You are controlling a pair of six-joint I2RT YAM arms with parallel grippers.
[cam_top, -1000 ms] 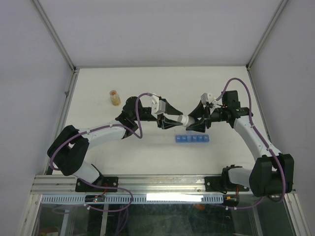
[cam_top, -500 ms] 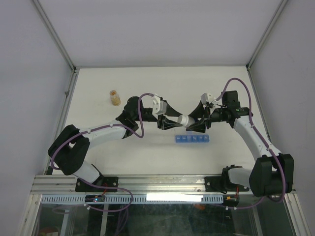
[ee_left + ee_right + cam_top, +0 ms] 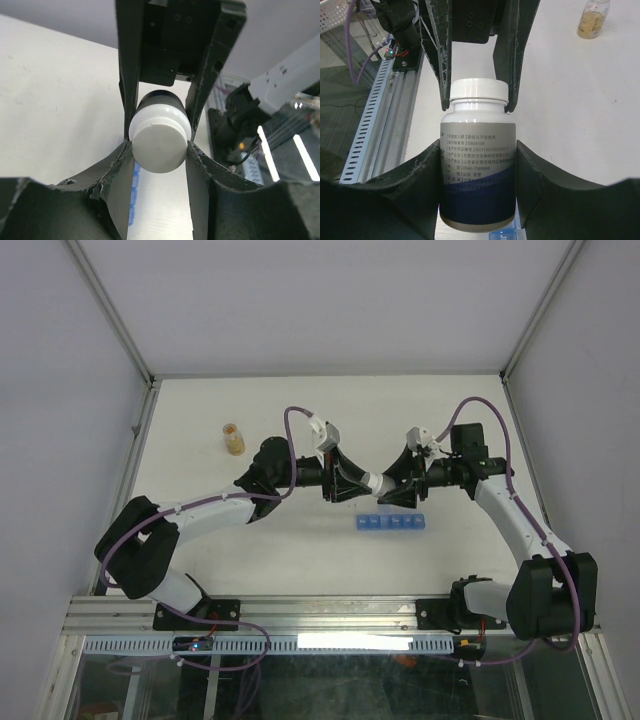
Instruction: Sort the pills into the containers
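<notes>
Change: left gripper [image 3: 159, 147], half closed on the white ribbed cap [image 3: 479, 89], is seen rotated since a moment ago; unscrewing is judged to be under way.
Right gripper [image 3: 478, 155]: half closed on the white round plastic pill bottle [image 3: 477, 185], held just behind the strip.
Containers: translucent blue plastic organizer strip [image 3: 391, 523]; contents cannot be told.
Bottle: capped; pills hidden.

Bright even light, soft shadows, sharp

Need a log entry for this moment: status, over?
Left gripper jaws clamped on cap of white plastic pill bottle; right gripper jaws on its body. Translucent blue plastic pill-organizer strip lies just below, untouched. Nothing between.
</notes>
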